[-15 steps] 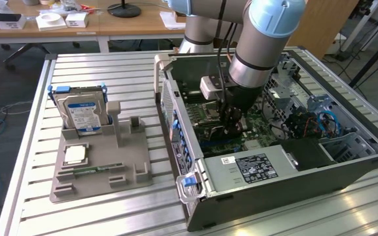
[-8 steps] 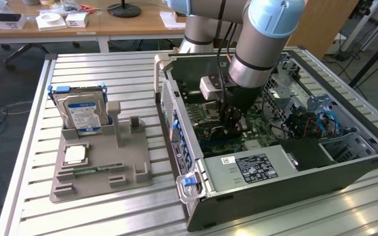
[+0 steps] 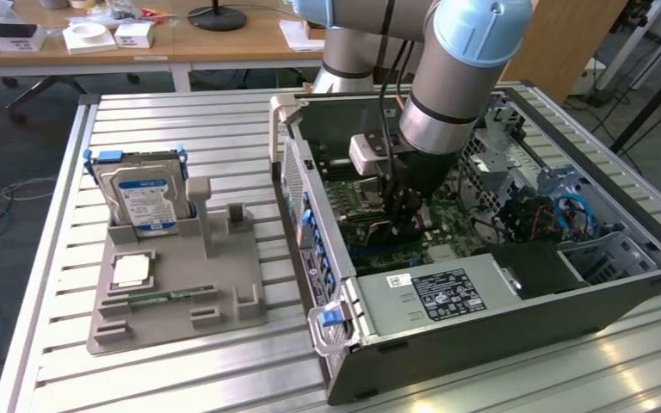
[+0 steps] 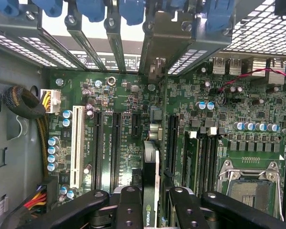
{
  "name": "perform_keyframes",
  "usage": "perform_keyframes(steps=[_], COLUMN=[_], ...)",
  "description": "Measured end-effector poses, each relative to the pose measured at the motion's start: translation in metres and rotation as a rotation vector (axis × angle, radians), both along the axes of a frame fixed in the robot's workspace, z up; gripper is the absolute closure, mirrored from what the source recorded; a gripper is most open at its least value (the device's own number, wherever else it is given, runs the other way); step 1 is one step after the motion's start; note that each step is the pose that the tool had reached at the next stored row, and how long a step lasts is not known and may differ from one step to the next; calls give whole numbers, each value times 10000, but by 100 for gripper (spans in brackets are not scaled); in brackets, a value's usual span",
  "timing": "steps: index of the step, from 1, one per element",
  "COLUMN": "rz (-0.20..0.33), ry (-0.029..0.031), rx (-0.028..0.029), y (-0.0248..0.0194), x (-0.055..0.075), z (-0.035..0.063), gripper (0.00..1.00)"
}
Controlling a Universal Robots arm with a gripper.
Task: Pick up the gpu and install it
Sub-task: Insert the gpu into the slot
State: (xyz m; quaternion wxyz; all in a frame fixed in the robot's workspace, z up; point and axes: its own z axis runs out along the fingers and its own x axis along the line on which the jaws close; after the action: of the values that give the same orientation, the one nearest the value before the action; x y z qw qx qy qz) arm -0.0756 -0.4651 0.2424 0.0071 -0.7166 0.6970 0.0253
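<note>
Black gripper (image 4: 152, 200) jaws are clamped on the gpu (image 4: 151, 167), held edge-on inside the open computer case (image 3: 515, 331), over the green motherboard's (image 4: 128, 95) long black expansion slots (image 4: 115, 143). Contact with a slot cannot be confirmed.

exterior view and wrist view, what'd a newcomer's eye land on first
The big arm reaches down into the open case. In the wrist view, the end effector grips the gpu edge-on above the green motherboard. A blue-labelled hard drive stands in a grey holder at the exterior view's left.
</note>
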Motion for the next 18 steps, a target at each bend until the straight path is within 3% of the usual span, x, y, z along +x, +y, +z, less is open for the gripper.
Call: perform_keyframes(steps=[18], rz=[1], ry=[-15], rx=[-1], y=[0], x=[-17], z=[-2], gripper=[73])
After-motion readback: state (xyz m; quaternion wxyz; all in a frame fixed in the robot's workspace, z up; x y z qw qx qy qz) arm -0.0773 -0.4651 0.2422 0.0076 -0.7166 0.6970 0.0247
